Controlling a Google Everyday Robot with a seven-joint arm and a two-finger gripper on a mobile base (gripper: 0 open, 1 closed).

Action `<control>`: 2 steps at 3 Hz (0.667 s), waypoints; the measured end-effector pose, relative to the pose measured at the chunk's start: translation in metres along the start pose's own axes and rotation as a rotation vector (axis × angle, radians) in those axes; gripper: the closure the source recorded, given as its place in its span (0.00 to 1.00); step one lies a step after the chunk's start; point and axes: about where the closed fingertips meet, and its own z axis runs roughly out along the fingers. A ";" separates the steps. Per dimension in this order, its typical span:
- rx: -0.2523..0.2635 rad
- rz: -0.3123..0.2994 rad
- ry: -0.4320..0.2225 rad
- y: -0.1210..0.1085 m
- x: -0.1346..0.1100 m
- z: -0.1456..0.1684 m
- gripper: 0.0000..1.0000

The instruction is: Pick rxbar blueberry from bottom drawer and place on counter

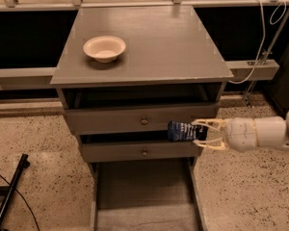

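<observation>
My gripper [198, 134] reaches in from the right and is shut on the rxbar blueberry [182, 131], a small dark blue wrapper. It holds the bar in the air in front of the two knobbed drawers, above the bottom drawer [144, 196], which is pulled out and shows a bare grey floor. The counter [164, 42] is the flat grey top of the cabinet, above and behind the bar.
A cream bowl [104, 48] sits on the left part of the counter. A white cable [260, 37] hangs at the right by a rail. A black bar [9, 194] lies on the speckled floor at the lower left.
</observation>
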 end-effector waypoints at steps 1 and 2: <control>-0.025 -0.140 0.135 -0.056 -0.067 -0.027 1.00; -0.046 -0.128 0.213 -0.114 -0.091 -0.032 1.00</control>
